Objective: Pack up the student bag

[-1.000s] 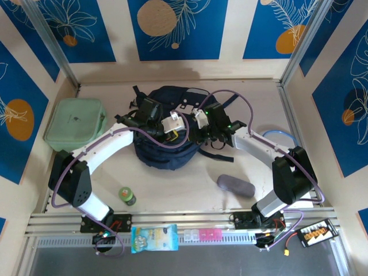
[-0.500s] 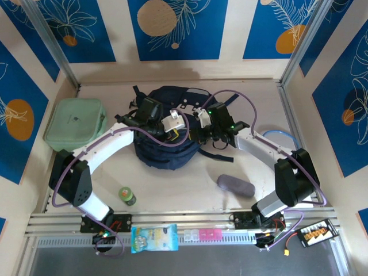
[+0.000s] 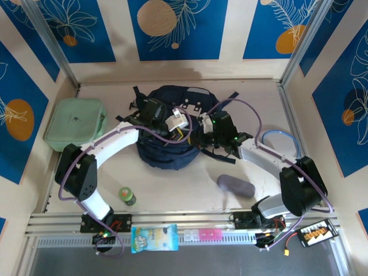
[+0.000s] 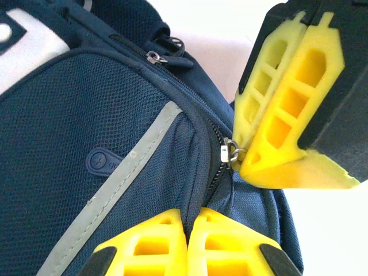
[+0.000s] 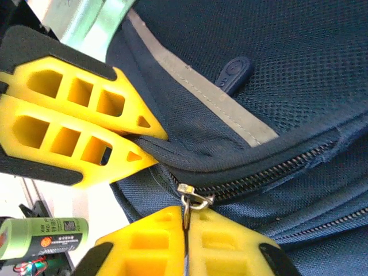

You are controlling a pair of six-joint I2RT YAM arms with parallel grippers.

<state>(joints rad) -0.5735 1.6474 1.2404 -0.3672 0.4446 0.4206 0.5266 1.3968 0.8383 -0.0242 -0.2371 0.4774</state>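
With the left tool (image 4: pixel 187 217) clenched on the bag (image 4: pixel 75 103) beside its zip and the right tool (image 5: pixel 185 224) pinching the zip pull (image 5: pixel 193 199), the right should draw along the teeth while the left braces.

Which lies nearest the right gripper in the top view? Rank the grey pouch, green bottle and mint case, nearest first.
Measured from the right gripper, which is on the student bag:
1. Grey pouch, toward the near right.
2. Green bottle, toward the near left.
3. Mint case, far left by the wall.
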